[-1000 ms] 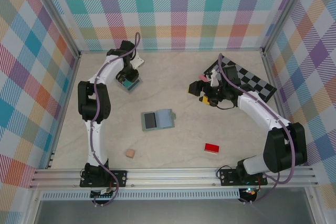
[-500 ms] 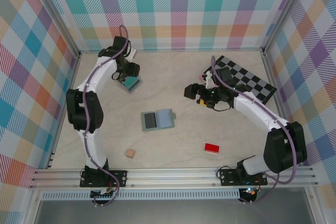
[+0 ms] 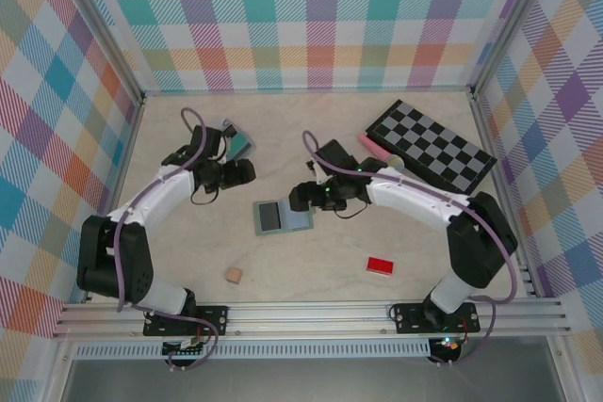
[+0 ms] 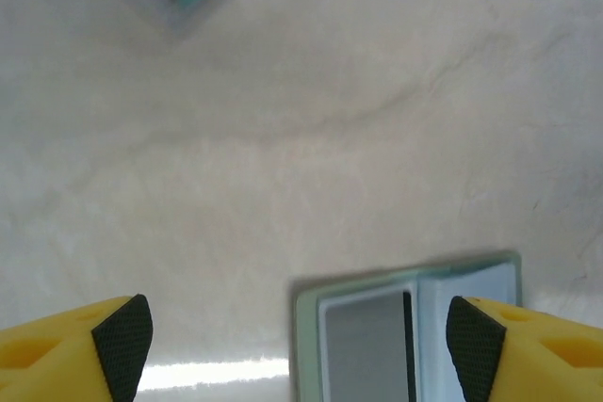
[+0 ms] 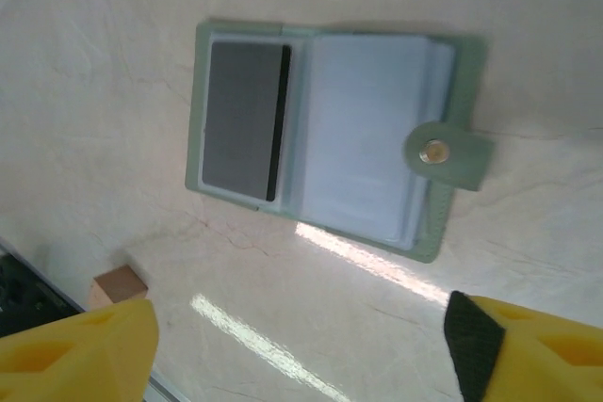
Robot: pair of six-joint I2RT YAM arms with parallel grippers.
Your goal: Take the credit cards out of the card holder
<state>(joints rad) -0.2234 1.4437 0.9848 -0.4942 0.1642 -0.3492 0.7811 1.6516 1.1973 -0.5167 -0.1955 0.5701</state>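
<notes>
A clear case with something teal in it is lying on the surface (image 3: pixel 396 233), well apart from the open card holder (image 3: pixel 283 217). A dark grey card (image 5: pixel 243 120) is sitting in one half of the holder, not yet removed. The left gripper (image 3: pixel 243 172) and right gripper (image 3: pixel 298 199) are both hovering near the holder, spread wide and carrying nothing.

Pale table (image 3: pixel 301 129) with card holder (image 3: pixel 283 217), board (image 3: pixel 431 145)

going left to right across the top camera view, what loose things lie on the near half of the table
small wooden block → card holder → red block
</notes>
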